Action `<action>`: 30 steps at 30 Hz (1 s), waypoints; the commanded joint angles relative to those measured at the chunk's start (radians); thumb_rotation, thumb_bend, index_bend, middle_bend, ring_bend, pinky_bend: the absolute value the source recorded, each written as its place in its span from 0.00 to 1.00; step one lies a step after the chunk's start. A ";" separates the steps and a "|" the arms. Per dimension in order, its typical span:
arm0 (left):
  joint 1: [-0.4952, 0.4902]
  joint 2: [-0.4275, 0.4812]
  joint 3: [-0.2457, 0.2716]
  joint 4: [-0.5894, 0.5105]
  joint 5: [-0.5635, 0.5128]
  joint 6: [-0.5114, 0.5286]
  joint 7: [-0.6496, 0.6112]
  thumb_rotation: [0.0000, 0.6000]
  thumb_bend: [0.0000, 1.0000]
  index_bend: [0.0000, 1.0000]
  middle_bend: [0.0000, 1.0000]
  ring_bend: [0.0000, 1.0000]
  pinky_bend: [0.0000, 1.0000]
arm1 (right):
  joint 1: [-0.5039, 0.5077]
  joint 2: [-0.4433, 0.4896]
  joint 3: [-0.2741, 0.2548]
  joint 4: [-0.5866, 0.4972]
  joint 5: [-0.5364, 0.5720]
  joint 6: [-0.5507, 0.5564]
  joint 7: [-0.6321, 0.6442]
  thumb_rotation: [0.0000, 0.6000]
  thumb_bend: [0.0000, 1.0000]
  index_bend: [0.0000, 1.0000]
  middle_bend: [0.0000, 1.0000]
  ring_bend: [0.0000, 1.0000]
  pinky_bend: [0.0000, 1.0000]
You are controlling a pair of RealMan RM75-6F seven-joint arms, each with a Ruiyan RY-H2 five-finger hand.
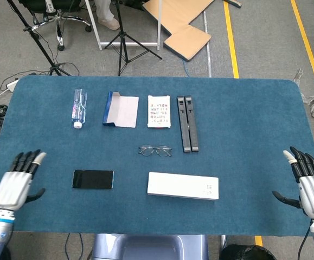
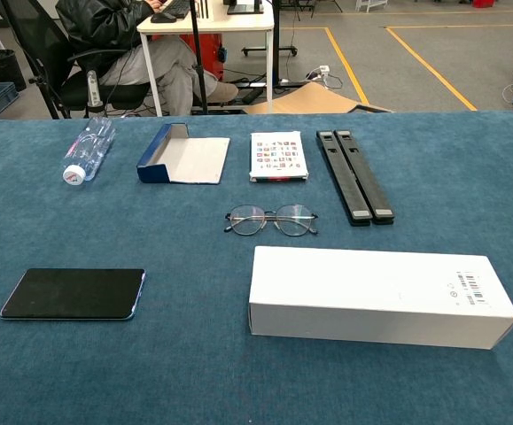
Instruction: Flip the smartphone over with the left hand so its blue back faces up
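Note:
The smartphone lies flat on the blue tabletop, black screen up, at the front left; the chest view shows the smartphone with a thin blue edge. My left hand hovers over the table's front left corner, fingers spread, about a hand's width left of the phone and apart from it. At the table's right edge my right hand is open, holding nothing. Neither hand shows in the chest view.
A long white box lies right of the phone. Glasses sit behind it. Along the back are a water bottle, an open blue box, a printed card and two black bars.

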 commanded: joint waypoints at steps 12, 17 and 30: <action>-0.173 -0.370 -0.012 0.219 -0.146 -0.260 0.172 1.00 0.41 0.00 0.00 0.00 0.00 | 0.011 0.000 0.000 0.019 0.020 -0.036 0.033 1.00 0.00 0.04 0.00 0.00 0.00; -0.183 -0.390 -0.006 0.232 -0.169 -0.269 0.192 1.00 0.41 0.00 0.00 0.00 0.00 | 0.013 -0.002 0.000 0.022 0.021 -0.040 0.033 1.00 0.00 0.04 0.00 0.00 0.00; -0.213 -0.400 -0.014 0.251 -0.228 -0.294 0.203 1.00 0.42 0.00 0.00 0.00 0.00 | 0.014 -0.003 -0.001 0.022 0.021 -0.043 0.033 1.00 0.00 0.04 0.00 0.00 0.00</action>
